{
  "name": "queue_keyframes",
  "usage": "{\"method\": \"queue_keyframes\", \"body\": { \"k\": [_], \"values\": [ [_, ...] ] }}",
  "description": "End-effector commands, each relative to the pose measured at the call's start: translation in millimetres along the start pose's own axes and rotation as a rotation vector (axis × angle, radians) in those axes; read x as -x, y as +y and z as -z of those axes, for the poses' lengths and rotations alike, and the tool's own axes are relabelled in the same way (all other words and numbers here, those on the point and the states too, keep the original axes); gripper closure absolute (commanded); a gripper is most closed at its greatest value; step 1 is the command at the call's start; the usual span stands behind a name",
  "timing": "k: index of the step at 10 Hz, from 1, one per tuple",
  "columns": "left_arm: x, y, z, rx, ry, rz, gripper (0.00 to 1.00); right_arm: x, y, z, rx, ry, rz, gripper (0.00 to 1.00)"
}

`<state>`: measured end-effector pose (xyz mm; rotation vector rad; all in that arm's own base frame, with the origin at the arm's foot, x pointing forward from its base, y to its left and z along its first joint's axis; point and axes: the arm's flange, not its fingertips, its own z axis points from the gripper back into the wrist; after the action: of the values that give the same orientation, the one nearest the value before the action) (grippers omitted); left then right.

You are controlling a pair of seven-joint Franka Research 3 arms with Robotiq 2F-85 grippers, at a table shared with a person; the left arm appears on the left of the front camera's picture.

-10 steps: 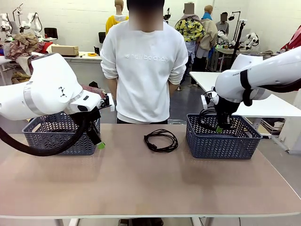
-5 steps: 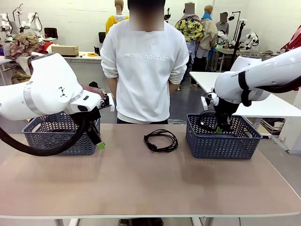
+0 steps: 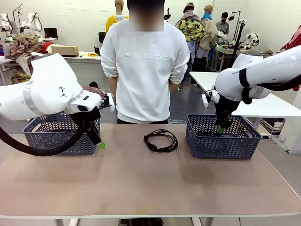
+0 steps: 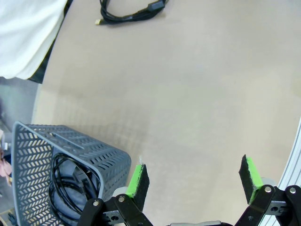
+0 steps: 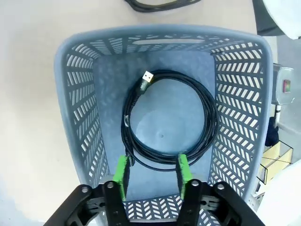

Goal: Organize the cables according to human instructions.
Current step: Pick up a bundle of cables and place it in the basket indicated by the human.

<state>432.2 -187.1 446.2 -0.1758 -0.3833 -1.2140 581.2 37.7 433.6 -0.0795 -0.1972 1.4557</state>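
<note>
One coiled black cable (image 3: pixel 161 140) lies on the table at the middle, in front of the person; its end also appears at the top edge of the left wrist view (image 4: pixel 131 11). Another cable (image 5: pixel 167 117) rests flat on the floor of the right grey basket (image 5: pixel 80 94), free of my right gripper (image 5: pixel 153 170), whose jaws stand apart just above the coil's near arc. From the front, that right gripper (image 3: pixel 220 126) hangs over the right basket (image 3: pixel 221 143). My left gripper (image 4: pixel 194 178) is wide open and holds nothing beside the left basket (image 4: pixel 33 155), which holds coiled cable (image 4: pixel 70 183).
The person stands at the table's far edge behind the loose cable, hands out of sight. The left basket (image 3: pixel 51 139) and the right one flank the middle. The near half of the tabletop (image 3: pixel 141 183) is bare.
My right gripper has opened and let go of the cable coil, which dropped from hanging at the fingers to the basket floor; the gripper rose slightly. The left arm has stayed still.
</note>
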Motion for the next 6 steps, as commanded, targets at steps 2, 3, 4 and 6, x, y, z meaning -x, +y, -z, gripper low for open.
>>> {"method": "queue_keyframes", "body": {
  "k": [2,3,4,6],
  "values": [
    [-0.3,0.1,-1.9,-0.002,0.007,-0.009,0.0,2.3,-5.3,-6.0,-0.017,-0.016,-0.005,0.0],
    [-0.3,0.1,-1.9,-0.002,0.007,-0.009,0.0,2.2,-5.7,-6.5,-0.02,-0.015,-0.006,0.03],
    [-0.3,0.1,-1.9,-0.002,0.007,-0.009,0.0,1.4,-5.8,-6.3,-0.027,-0.01,-0.009,0.0],
    [-0.3,0.1,-1.9,-0.002,0.007,-0.009,0.0,-1.2,-6.7,-4.0,-0.036,-0.001,-0.004,0.0]
  ]
}}
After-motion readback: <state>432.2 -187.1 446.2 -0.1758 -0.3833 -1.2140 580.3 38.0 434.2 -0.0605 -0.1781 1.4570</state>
